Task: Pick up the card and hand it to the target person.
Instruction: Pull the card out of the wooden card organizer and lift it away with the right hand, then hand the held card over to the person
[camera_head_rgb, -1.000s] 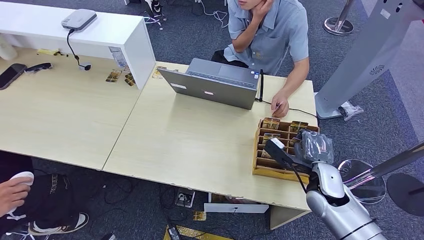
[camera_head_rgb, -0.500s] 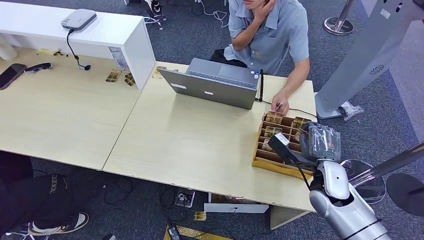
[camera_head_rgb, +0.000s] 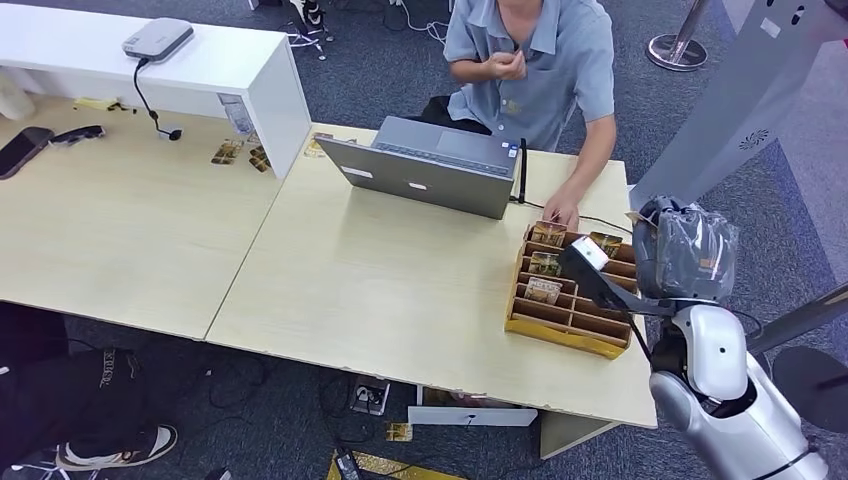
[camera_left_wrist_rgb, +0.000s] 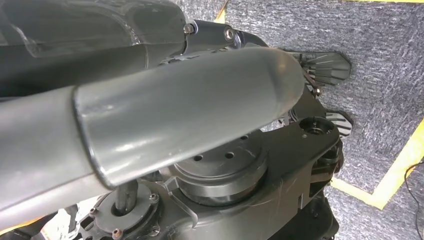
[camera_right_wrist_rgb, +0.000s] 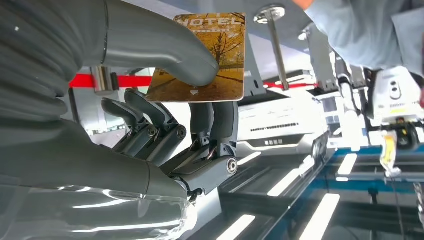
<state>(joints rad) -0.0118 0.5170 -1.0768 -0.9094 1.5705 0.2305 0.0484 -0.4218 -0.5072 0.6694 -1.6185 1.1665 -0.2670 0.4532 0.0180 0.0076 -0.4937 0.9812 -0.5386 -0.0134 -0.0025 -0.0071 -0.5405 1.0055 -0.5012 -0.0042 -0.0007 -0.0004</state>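
My right hand (camera_head_rgb: 684, 252) has risen off the card rack (camera_head_rgb: 570, 290) | thumb and fingers (camera_right_wrist_rgb: 212, 120) pinch the card (camera_right_wrist_rgb: 205, 60) | person (camera_head_rgb: 540, 60) at 11 o'clock.

An open grey laptop (camera_head_rgb: 430, 165) sits on the table (camera_head_rgb: 380, 280); a projector (camera_head_rgb: 158, 39) tops the white shelf (camera_head_rgb: 240, 60).

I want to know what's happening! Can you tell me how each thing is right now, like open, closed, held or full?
Right hand: holds the hotel card, thumb pressing it to the fingers.
Hotel card: held, lifted off the table.
Laptop: open, facing the person.
Wooden card box: on the table, some slots hold cards.
Left hand: too close to tell.
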